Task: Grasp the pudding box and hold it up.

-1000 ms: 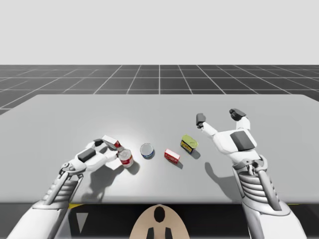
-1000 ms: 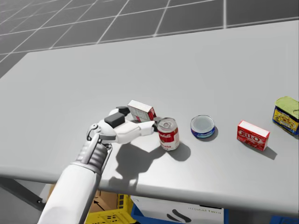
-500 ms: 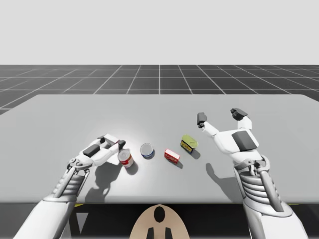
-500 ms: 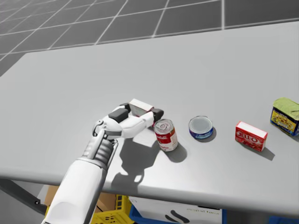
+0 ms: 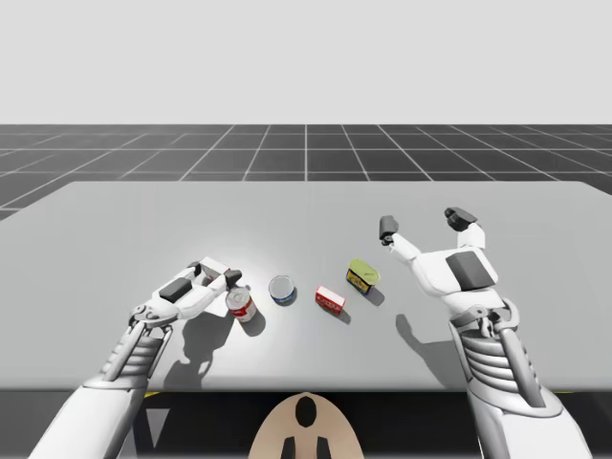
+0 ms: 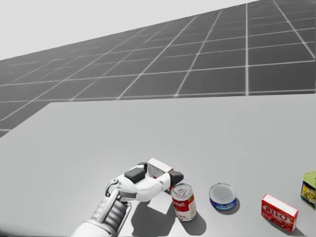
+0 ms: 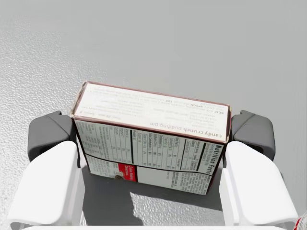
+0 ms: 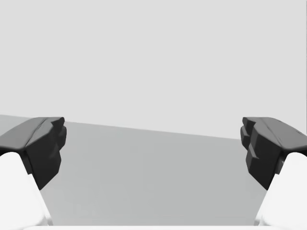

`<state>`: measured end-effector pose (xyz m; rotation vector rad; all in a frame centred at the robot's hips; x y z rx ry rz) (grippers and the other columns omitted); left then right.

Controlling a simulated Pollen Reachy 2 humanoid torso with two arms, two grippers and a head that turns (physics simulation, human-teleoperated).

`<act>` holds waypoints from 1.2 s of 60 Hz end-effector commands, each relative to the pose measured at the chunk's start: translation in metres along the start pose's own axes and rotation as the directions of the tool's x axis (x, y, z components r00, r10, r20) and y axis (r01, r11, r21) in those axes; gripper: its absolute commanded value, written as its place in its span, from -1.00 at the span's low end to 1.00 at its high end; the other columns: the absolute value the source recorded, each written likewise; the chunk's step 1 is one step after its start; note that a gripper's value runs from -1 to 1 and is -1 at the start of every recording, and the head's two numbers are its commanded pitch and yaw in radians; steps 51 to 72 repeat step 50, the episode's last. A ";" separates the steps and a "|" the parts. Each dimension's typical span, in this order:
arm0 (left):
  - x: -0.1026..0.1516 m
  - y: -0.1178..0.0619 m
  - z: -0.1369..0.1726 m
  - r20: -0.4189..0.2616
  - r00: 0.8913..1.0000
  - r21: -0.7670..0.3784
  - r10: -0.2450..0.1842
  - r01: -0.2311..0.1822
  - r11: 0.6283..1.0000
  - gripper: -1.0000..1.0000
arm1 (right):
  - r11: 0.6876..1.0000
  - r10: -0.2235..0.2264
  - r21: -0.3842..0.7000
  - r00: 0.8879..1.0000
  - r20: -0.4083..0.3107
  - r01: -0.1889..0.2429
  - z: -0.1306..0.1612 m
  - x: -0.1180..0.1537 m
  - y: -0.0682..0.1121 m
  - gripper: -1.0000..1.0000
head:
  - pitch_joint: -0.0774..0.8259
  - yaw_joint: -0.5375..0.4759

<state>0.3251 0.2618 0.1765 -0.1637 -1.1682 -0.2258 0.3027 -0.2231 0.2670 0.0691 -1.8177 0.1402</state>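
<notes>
The pudding box, white with red edges and fine print, sits between the dark pads of my left gripper, which is shut on its two short ends. In the high view the pudding box and left gripper hang just above the table at the left. In the head view the box sits in the left gripper, its shadow on the table below. My right gripper is raised at the right, open, with nothing between its fingers.
On the grey table, a red-and-white can stands just right of my left hand. A flat blue tin, a small red box and a yellow-green can follow in a row toward the right.
My head has turned upward, so the floor grid behind the table now shows. My left gripper has risen a little with the pudding box. The right arm has hardly moved.
</notes>
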 end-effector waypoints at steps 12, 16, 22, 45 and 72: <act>0.005 -0.004 0.004 -0.011 1.000 -0.019 -0.013 0.013 1.000 0.94 | 0.999 -0.046 0.015 0.999 -0.029 0.046 -0.001 -0.002 -0.001 -1.00 | -0.14 0.82; 0.018 -0.004 0.009 0.003 0.999 -0.021 -0.032 0.032 0.999 0.93 | 0.997 -0.071 0.021 0.996 -0.056 0.072 -0.002 -0.004 -0.001 -1.00 | -0.14 0.81; 0.042 -0.004 0.018 0.042 0.998 -0.017 -0.055 0.056 0.998 0.94 | 0.998 -0.068 0.014 0.996 -0.054 0.069 -0.004 -0.005 -0.003 -1.00 | -0.15 0.81; 0.157 -0.018 0.074 0.273 0.951 0.017 -0.142 0.143 0.990 0.94 | 0.991 -0.124 0.047 0.989 -0.085 0.129 -0.002 -0.004 -0.009 -1.00 | -0.21 0.79; 0.177 -0.024 0.087 0.346 0.922 0.031 -0.177 0.177 0.984 0.94 | 0.990 -0.127 0.043 0.988 -0.093 0.131 -0.003 -0.005 -0.011 -1.00 | -0.22 0.79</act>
